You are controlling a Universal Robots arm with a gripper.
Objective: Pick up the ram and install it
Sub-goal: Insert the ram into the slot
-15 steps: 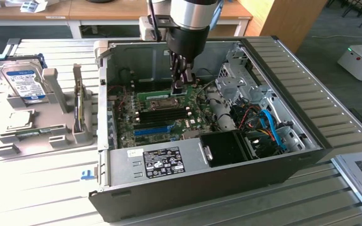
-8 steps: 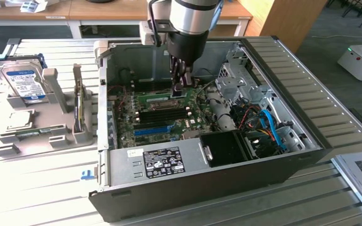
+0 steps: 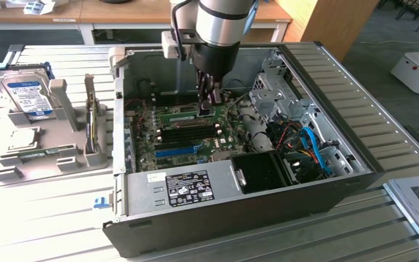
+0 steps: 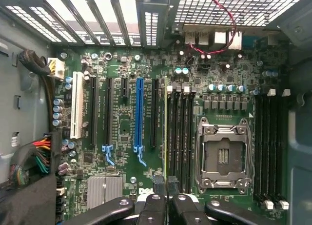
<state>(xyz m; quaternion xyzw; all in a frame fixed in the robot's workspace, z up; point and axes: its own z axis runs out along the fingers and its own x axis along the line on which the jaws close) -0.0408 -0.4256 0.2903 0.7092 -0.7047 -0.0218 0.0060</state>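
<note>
The ram (image 3: 183, 115) is a long green stick standing on edge inside the open computer case (image 3: 355, 164), just over the black memory slots (image 3: 187, 132) of the motherboard. My gripper (image 3: 208, 107) reaches down from above and is shut on the ram's end toward the exterior view's right. In the wrist view the ram (image 4: 165, 132) appears edge-on as a thin green line running out from between my black fingertips (image 4: 155, 201); my gripper (image 4: 165, 190) holds it alongside the black memory slots (image 4: 181, 137). I cannot tell whether the ram touches a slot.
A blue slot (image 4: 139, 115) and an empty processor socket (image 4: 224, 154) flank the memory slots. Blue and red cables (image 3: 313, 144) and a black fan shroud (image 3: 262, 172) fill the case's near right. A grey stand (image 3: 64, 142) outside holds a hard drive (image 3: 28, 95) and another upright stick (image 3: 89, 117).
</note>
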